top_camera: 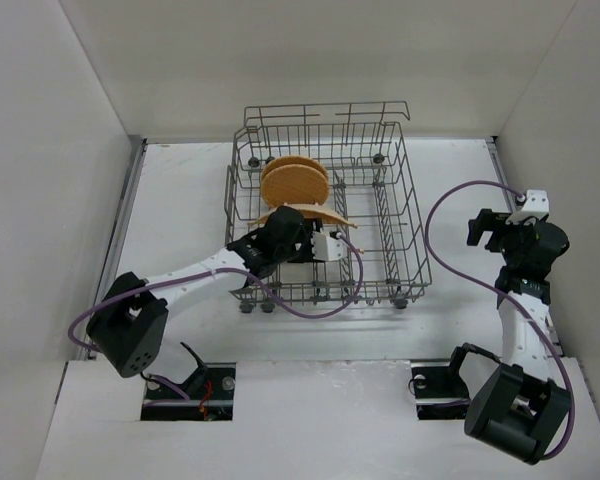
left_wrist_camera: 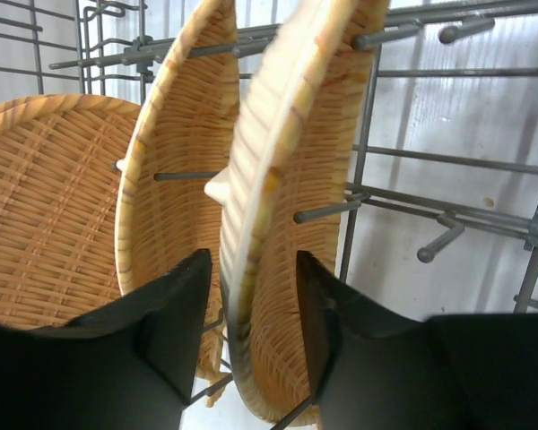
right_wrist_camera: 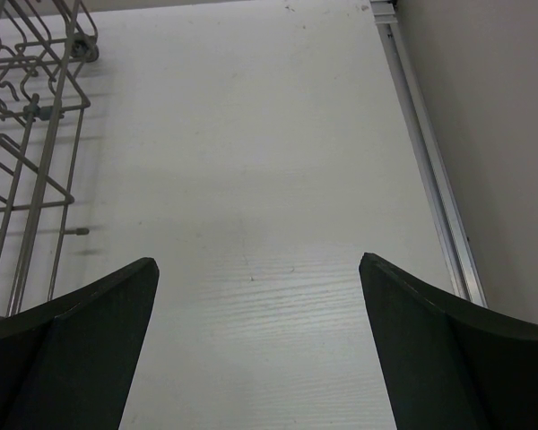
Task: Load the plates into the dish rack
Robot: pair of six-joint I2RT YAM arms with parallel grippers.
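**Right gripper** (right_wrist_camera: 258,260), right side of the top view: fingers spread wide, nothing between them, only bare table (right_wrist_camera: 251,134) below. It sits well apart from the dish rack (top_camera: 380,230), whose corner shows at the upper left of the right wrist view. Probably parked there to keep out of the other arm's way.

**Left gripper** (left_wrist_camera: 251,260), centre of the top view: the arm reaches in over the rack's left side. Black fingers (left_wrist_camera: 175,322) straddle the rim of the nearest plate (left_wrist_camera: 287,179), one on each side. A thin gap shows on the left; the right finger looks to be against the plate's back. The fingers are opening to let it go.

**Nearest plate**: on edge, leaning a little, with grey tines (left_wrist_camera: 327,211) crossing beside it. It sits in a slot, so the tines likely carry part of the load. Taking it by the rim looks deliberate, since it lets the fingers fit between the tine rows.

**Second plate** (left_wrist_camera: 175,170): just beside it, with the same lean.

**Third plate** (left_wrist_camera: 45,206): farther off at the left of the frame, woven face showing.

**Top view**: every plate I can find is inside the rack, left of centre. Overlap makes the count unsure.

**Judgement**: late in the task. The next move calls for opening further and backing straight out, because dragging the rim could tip the neighbours.

**Farthest**: the rack's taller wire back (top_camera: 325,108)
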